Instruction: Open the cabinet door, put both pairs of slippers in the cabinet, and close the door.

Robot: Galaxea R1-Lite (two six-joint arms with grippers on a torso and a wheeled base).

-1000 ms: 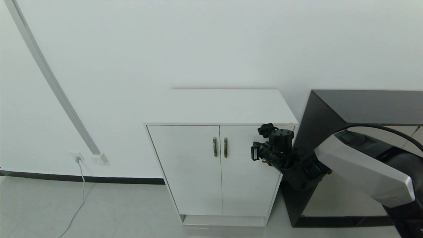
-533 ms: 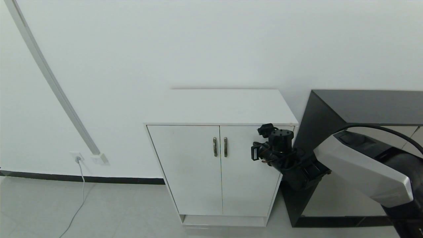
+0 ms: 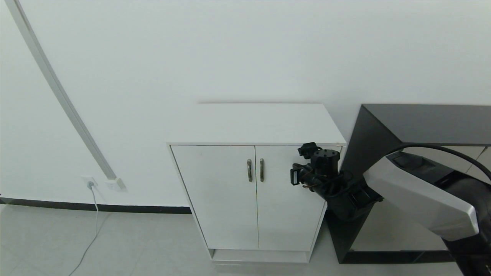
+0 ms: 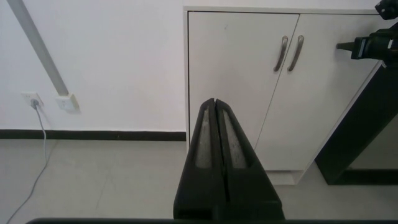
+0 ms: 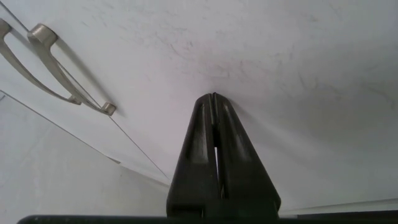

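The cabinet (image 3: 257, 126) stood on the floor (image 3: 134, 245) against the white wall, with both doors shut, so its inside was hidden. The right arm covered the upper outer corner of the right door (image 3: 284, 222). The right tool (image 5: 214, 98) was clenched on nothing, with its dark fingers pressed together and the tips right at this door's panel — whether they touched it, I could not tell. The left tool (image 4: 214, 104) was clenched and empty too, held well apart in front of the left door (image 4: 236, 68).

The cabinet was a plain box of smooth matt white board. Two slim curved handles (image 3: 249, 170) of dull metal sat side by side at the middle seam. Just beside the cabinet on the right stood a glossy black unit (image 3: 383, 122) — the frame edge cut it off.
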